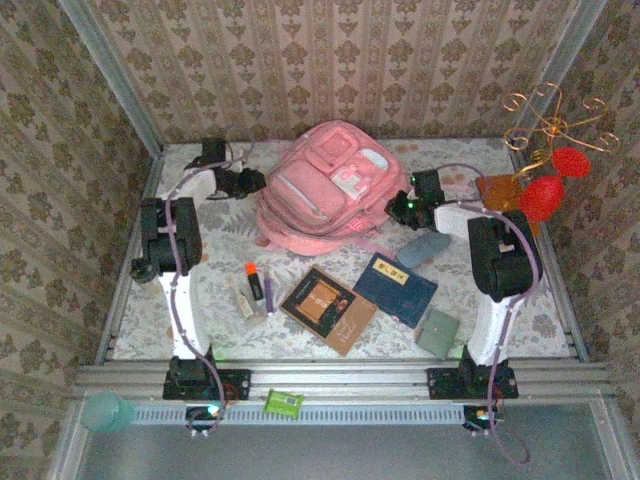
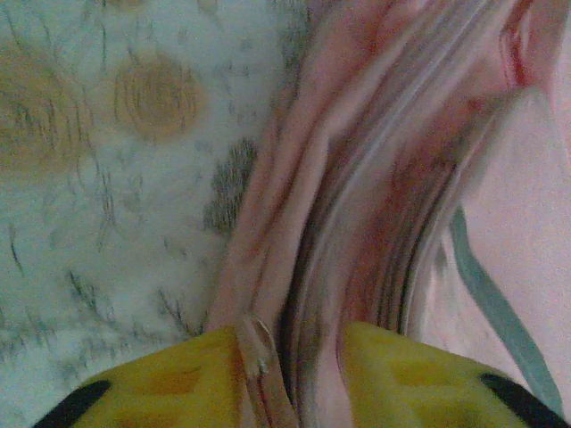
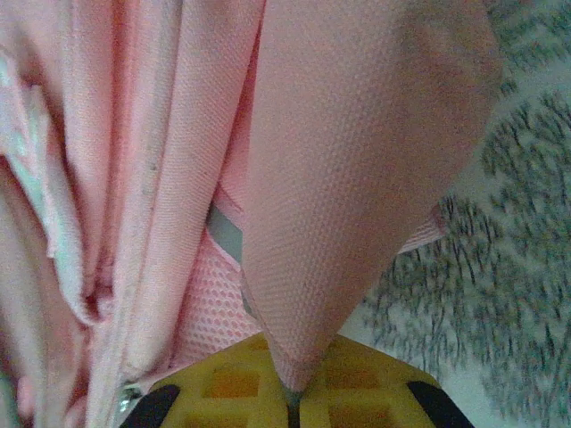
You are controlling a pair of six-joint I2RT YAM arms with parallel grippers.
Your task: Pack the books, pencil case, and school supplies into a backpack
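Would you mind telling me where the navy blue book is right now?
In the top view the navy blue book lies on the table, right of centre, beside the dark brown book and on the near side of the pink backpack.

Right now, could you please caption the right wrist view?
The right hand shut on a fold of the pink backpack.
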